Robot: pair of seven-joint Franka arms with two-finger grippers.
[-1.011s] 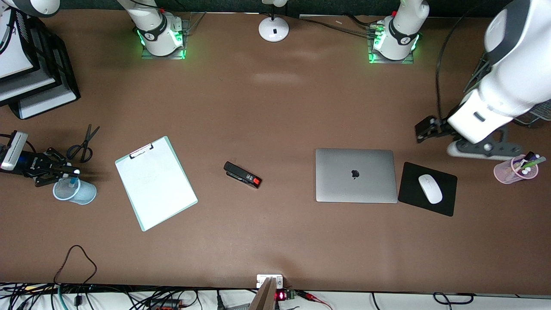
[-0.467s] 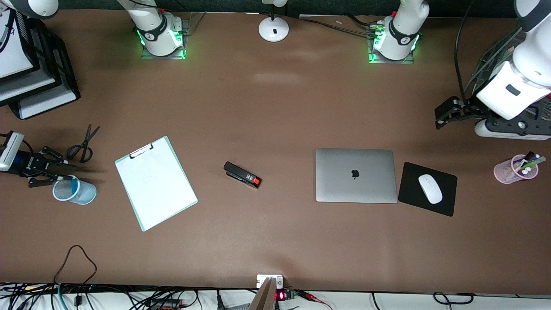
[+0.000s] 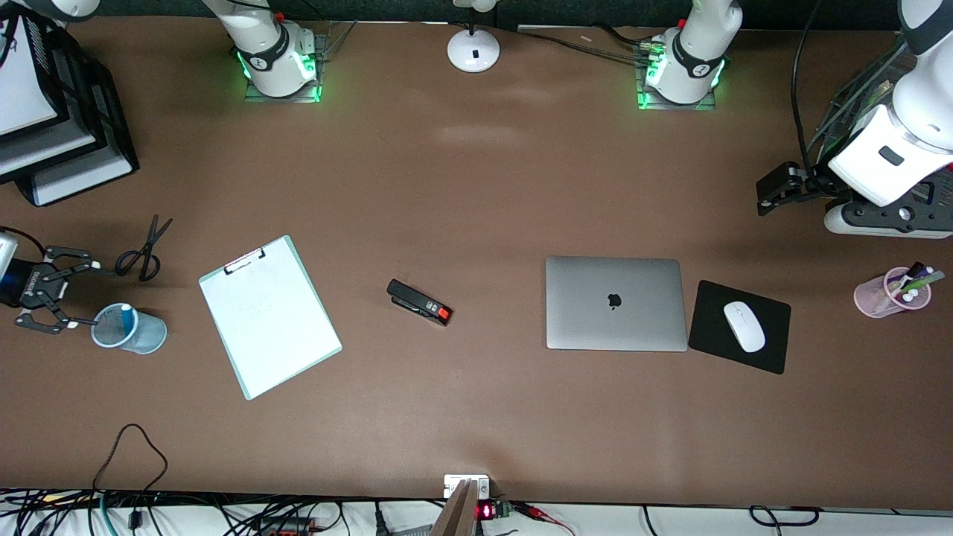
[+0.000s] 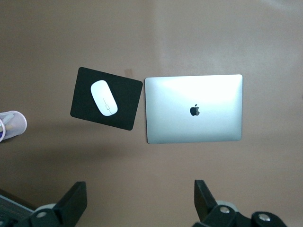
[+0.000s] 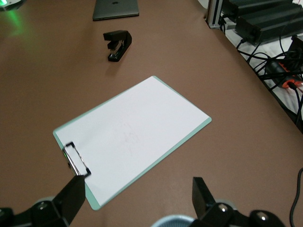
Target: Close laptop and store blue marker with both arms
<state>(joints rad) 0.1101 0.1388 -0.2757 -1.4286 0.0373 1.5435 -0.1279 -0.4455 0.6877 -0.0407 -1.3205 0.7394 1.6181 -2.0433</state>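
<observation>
The silver-grey laptop (image 3: 615,303) lies closed on the table, apple logo up; it also shows in the left wrist view (image 4: 194,109) and at the edge of the right wrist view (image 5: 116,8). The blue marker (image 3: 125,318) stands white end up in a light-blue mesh cup (image 3: 141,336) at the right arm's end of the table. My right gripper (image 3: 83,293) is open and empty just beside that cup; its open jaws show in the right wrist view (image 5: 138,201). My left gripper (image 3: 768,195) is open and empty, up over bare table at the left arm's end (image 4: 139,203).
A clipboard (image 3: 268,316) and black stapler (image 3: 419,302) lie between cup and laptop. Scissors (image 3: 145,249) lie beside the right gripper. A black mouse pad (image 3: 707,327) with a white mouse (image 3: 744,326) adjoins the laptop. A pink pen cup (image 3: 893,292) and black trays (image 3: 59,126) stand at the table's ends.
My right gripper let the blue marker drop into the mesh cup, opened and drew back toward the table's end. My left arm pulled away from the laptop, then held still.
</observation>
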